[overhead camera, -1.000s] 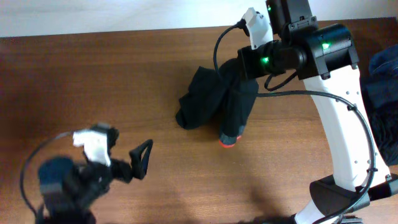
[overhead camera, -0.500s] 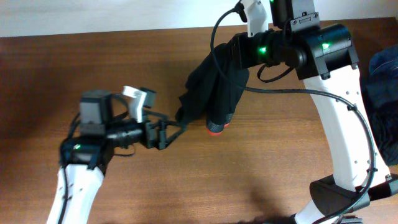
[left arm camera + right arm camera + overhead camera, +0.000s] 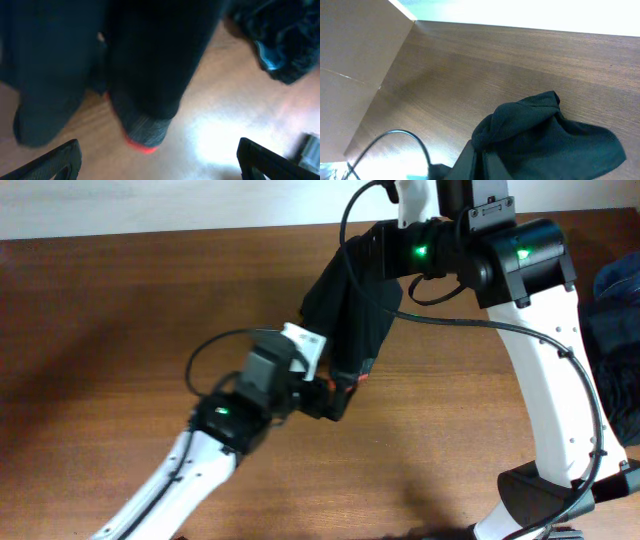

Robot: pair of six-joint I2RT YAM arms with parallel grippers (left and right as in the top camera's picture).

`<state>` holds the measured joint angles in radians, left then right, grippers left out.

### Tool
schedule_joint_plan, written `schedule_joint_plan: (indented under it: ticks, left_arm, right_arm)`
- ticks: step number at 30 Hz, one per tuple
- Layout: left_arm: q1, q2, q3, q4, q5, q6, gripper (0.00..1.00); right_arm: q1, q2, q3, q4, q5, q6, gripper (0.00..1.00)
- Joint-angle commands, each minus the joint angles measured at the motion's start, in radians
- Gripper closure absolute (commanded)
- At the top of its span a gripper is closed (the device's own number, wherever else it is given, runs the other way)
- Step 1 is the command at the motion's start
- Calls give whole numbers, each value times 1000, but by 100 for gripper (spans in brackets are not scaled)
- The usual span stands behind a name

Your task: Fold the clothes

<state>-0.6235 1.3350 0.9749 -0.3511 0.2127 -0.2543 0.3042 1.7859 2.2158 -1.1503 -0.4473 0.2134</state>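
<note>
Right tool (image 3: 362, 262): jaws together, clamped on top of pants (image 3: 350, 320). Garment hangs bunched below it, held high so its length drops free over bench (image 3: 120, 310). Left tool (image 3: 159, 159): jaws wide apart, nothing in them, well above bench. Grey waistband (image 3: 145, 127) with red edge (image 3: 142, 146) dangles just ahead of it, between its fingers — likely placed to catch that end for spreading flat.

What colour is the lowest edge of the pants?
Bright red edge, below the grey band; left wrist view.
</note>
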Motion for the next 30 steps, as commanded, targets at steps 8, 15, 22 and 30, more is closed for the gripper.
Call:
schedule_joint_plan:
  ticks: [8,15,22,30]
  left_arm:
    - [-100,198,15,116,-239,-22,34]
    - [-100,191,16,150,-240,-21,100]
    - [-100,38,30,95,-239,7,99]
    - [-100,-247,113,52,-282,47,99]
  right_arm:
    - [41,-10,11,14,-21,13,96]
    - [43,-10,11,13,-21,13,96]
    - [40,-10,11,20,-13,-16,96]
    - [35,-10,12,70,11,-116,2]
